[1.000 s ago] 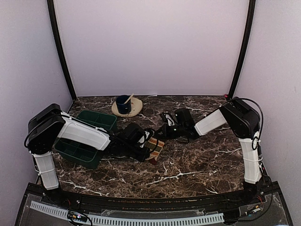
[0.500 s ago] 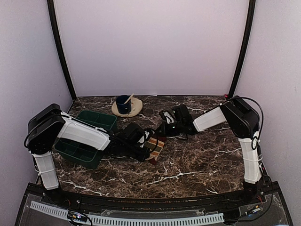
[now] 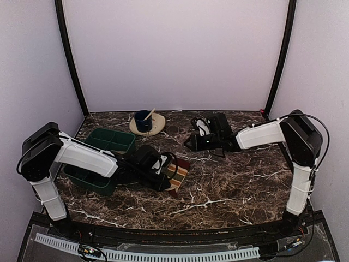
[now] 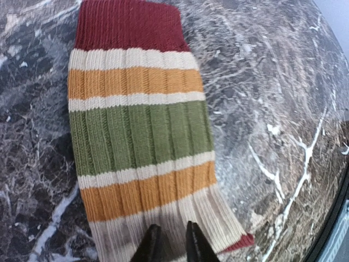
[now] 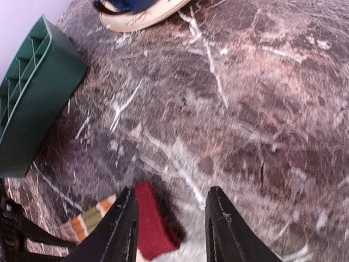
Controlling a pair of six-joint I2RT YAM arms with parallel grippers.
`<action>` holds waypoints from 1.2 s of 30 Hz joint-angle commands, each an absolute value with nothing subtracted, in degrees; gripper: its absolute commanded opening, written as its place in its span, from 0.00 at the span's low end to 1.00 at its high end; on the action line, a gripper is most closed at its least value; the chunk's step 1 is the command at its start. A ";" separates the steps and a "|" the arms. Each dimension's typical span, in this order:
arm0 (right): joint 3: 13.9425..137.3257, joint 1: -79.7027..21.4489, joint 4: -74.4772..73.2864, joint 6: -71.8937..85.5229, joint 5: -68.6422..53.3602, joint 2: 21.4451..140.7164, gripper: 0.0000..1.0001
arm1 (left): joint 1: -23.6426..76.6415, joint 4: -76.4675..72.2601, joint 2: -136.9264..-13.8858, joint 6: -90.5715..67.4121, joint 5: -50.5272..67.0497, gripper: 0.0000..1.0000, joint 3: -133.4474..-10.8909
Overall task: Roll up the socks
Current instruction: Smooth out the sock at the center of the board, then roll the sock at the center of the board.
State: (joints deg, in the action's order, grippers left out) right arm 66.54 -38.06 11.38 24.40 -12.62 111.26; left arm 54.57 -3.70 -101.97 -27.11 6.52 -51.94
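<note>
Green tray (image 3: pixel 112 140), cup (image 3: pixel 143 119) near striped sock (image 3: pixel 178 171)

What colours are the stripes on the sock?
The striped sock has red, cream, orange and green bands, clearest in the left wrist view.

— Is any text, label, brand or number to be read anywhere?
— None can be read.
— Not even on the striped sock (image 4: pixel 139 131)?
— Only coloured bands are seen there; no lettering is shown. Nothing legible is found on the green tray (image 3: pixel 122 143) or the marbled worktop (image 3: pixel 229 185) either.
</note>
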 commanded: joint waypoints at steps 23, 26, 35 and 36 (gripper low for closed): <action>62.37 -77.24 -8.96 8.42 36.71 104.12 0.54 | 50.64 -5.55 -77.78 -35.92 -0.24 0.35 -36.41; 65.44 -78.42 -10.53 5.85 38.65 107.29 0.56 | 48.44 -7.02 -76.73 -37.23 2.22 0.35 -34.74; 69.14 -78.45 -11.94 1.30 36.93 109.57 0.59 | 46.58 -8.84 -75.65 -37.92 4.33 0.35 -32.76; 69.60 -78.42 -12.22 0.84 36.14 109.90 0.59 | 46.44 -9.17 -75.74 -38.01 4.54 0.34 -32.56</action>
